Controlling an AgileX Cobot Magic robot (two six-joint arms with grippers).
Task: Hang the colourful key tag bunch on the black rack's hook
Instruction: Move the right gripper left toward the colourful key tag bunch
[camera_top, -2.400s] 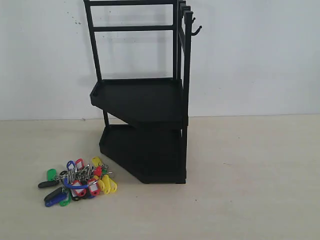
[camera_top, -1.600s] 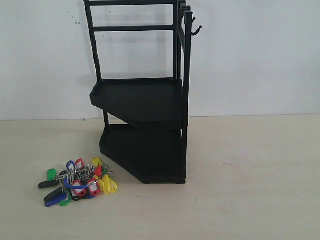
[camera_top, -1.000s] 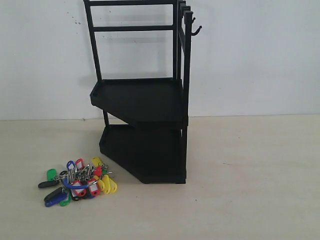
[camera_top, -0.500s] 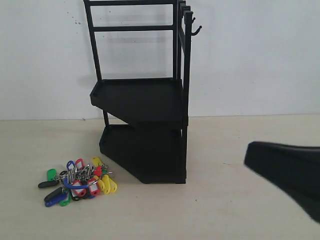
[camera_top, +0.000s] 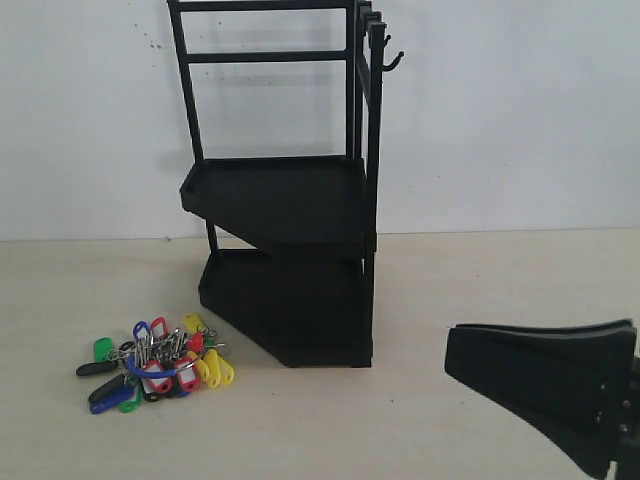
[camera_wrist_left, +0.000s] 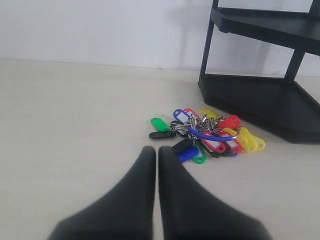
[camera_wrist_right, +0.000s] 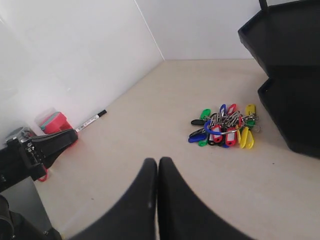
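The colourful key tag bunch (camera_top: 158, 362) lies on the table to the left of the black rack's (camera_top: 290, 200) foot. High on the rack's right post, the hook (camera_top: 392, 62) is bare. My right gripper (camera_top: 450, 362) is low at the right of the exterior view, well to the right of the keys and below the hook. Its wrist view shows the fingers shut and empty (camera_wrist_right: 157, 161), with the bunch (camera_wrist_right: 225, 127) ahead of them. My left gripper (camera_wrist_left: 157, 150) is shut and empty, its tips a short way from the bunch (camera_wrist_left: 205, 135). It does not show in the exterior view.
A white wall stands behind the rack. The rack's lower tray (camera_wrist_left: 260, 100) sits just beyond the keys. In the right wrist view a marker pen (camera_wrist_right: 90, 120), a red and pink item (camera_wrist_right: 52, 122) and a black arm part (camera_wrist_right: 40, 150) lie at the left side.
My right gripper has come into the exterior view from the lower right and moved leftward. The key bunch and the rack have not moved.
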